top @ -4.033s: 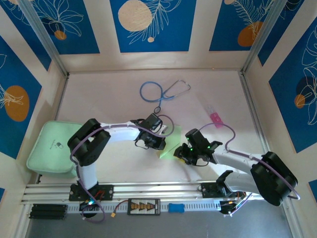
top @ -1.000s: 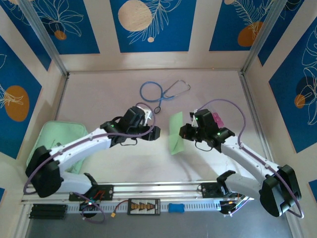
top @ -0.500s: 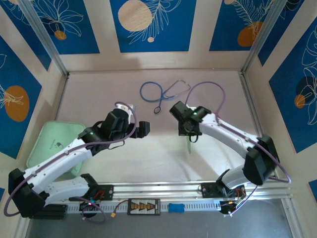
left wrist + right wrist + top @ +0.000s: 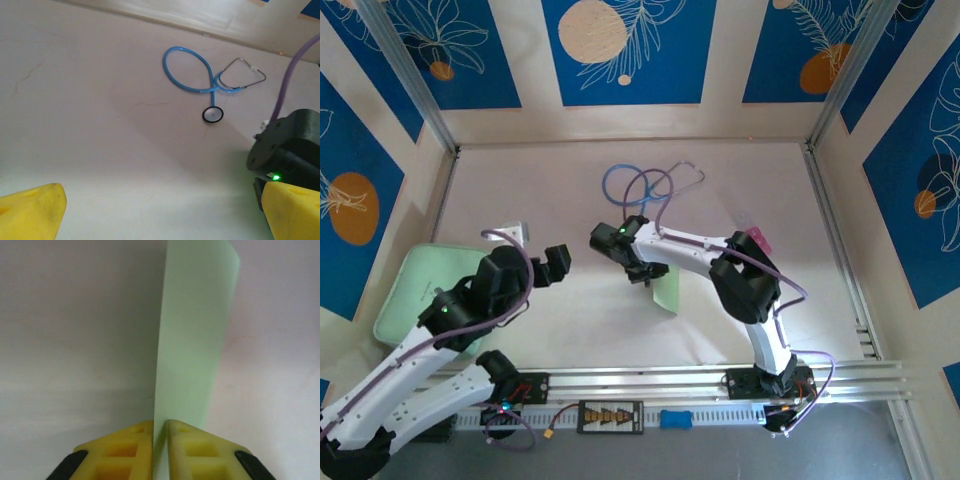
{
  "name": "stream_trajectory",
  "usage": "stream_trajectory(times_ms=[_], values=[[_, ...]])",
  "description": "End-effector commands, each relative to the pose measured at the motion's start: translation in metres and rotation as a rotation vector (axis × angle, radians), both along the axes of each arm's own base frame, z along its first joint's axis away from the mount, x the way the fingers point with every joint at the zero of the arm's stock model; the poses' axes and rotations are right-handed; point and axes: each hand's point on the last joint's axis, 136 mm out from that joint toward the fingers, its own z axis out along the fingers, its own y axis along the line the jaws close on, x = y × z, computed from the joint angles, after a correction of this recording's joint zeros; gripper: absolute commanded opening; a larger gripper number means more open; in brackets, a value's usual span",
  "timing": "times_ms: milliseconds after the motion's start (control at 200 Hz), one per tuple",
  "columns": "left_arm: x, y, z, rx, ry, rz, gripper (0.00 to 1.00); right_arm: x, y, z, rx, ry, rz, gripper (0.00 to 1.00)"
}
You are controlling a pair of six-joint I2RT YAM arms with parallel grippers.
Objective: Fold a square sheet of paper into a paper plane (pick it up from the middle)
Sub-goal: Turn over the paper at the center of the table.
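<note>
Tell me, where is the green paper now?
In the top view the green paper is near the table's middle, nearer than the blue stethoscope; the right wrist view shows it between the fingers of the right gripper.

I've got the sheet of plain pale green paper by one edge, about mid-tabletop, slightly toward the near edge. Can't tell if it's touching down.
</note>
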Motion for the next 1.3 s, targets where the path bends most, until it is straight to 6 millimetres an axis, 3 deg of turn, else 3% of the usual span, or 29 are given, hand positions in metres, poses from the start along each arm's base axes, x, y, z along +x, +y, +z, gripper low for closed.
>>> stream_trajectory(times_ms=[0, 105, 215, 345, 620, 785, 1010, 1290], values=[[-0.001, 0.003, -0.012, 0.018, 0.030, 0.006, 1.00, -0.006, 0.036, 0.001, 0.150, 0.064, 0.030, 0.24], [-0.002, -0.011, -0.020, 0.016, 0.071, -0.056, 1.00, -0.007, 0.067, 0.014, 0.354, 0.083, 0.085, 0.40], [-0.001, -0.026, -0.033, 0.005, 0.131, -0.106, 1.00, -0.009, 0.075, 0.038, 0.580, 0.068, 0.098, 0.49], [0.001, -0.064, -0.052, -0.044, 0.220, -0.236, 1.00, -0.013, 0.043, 0.046, 0.750, 0.046, 0.016, 0.44], [0.008, -0.143, -0.097, -0.128, 0.450, -0.480, 1.00, -0.017, -0.035, 0.032, 1.135, -0.003, -0.181, 0.24], [0.009, -0.177, -0.120, -0.173, 0.576, -0.578, 1.00, -0.019, -0.055, 0.019, 1.214, 0.014, -0.230, 0.18], [0.012, -0.194, -0.138, -0.198, 0.651, -0.609, 1.00, -0.018, -0.055, 0.003, 1.214, 0.064, -0.238, 0.15], [0.012, -0.196, -0.153, -0.212, 0.674, -0.597, 1.00, -0.015, -0.054, -0.011, 1.214, 0.097, -0.256, 0.15]])
